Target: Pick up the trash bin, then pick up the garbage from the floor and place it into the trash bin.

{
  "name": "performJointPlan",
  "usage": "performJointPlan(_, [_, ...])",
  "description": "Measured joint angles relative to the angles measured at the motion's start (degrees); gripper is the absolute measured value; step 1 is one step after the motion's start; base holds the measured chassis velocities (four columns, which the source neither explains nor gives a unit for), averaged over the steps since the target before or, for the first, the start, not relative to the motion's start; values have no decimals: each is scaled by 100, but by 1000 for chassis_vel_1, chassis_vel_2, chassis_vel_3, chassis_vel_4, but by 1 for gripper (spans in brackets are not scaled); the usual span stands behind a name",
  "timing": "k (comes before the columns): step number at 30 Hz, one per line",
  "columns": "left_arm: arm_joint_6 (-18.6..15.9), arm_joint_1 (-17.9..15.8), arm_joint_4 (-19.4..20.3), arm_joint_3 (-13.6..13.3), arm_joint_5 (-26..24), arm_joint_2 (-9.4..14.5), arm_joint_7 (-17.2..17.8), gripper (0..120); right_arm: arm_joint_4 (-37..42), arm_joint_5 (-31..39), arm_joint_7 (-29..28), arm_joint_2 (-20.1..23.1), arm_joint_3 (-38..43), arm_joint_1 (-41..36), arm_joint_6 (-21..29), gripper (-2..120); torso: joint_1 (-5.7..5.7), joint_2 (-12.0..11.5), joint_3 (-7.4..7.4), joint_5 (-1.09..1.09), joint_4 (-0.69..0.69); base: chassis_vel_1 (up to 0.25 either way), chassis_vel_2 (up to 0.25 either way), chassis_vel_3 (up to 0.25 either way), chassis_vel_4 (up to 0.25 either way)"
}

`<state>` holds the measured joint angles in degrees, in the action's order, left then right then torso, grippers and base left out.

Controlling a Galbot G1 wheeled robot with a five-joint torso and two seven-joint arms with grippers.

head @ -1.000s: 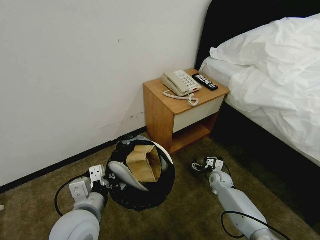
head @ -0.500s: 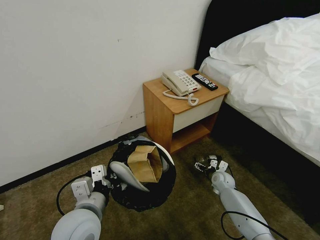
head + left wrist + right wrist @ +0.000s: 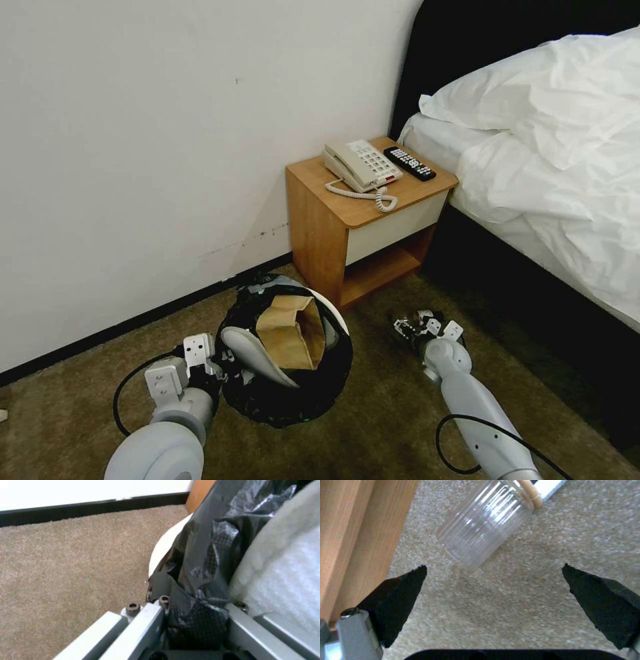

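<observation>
Open right end effector (image 3: 493,567) near cup (image 3: 483,530)

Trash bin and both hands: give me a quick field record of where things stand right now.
trash bin: on carpet beside the nightstand, black liner over rim
contents: brown paper bag, white slipper
left hand: shut on the bin's lined rim
right hand: open, low over carpet
nearest garbage: clear plastic cup lying ahead of right hand, not between its fingers

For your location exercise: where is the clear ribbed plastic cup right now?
The clear ribbed plastic cup lies on its side on the carpet beside the wooden nightstand, just ahead of the open right gripper.
</observation>
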<state>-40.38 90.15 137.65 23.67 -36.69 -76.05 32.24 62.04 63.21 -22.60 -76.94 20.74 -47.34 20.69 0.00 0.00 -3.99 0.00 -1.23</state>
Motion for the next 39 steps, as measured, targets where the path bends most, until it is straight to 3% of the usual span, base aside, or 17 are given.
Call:
performJointPlan(15, [0, 79, 39, 57, 97, -59, -55, 0, -523, 155, -213, -472, 283, 662, -179, 100, 0, 0, 0, 0, 0, 0, 0, 0, 0])
performJointPlan(39, [10, 42, -13, 26, 127, -72, -73, 0, -709, -37, 3, -465, 481, 680, -262, 100, 0, 0, 0, 0, 0, 0, 0, 0, 0])
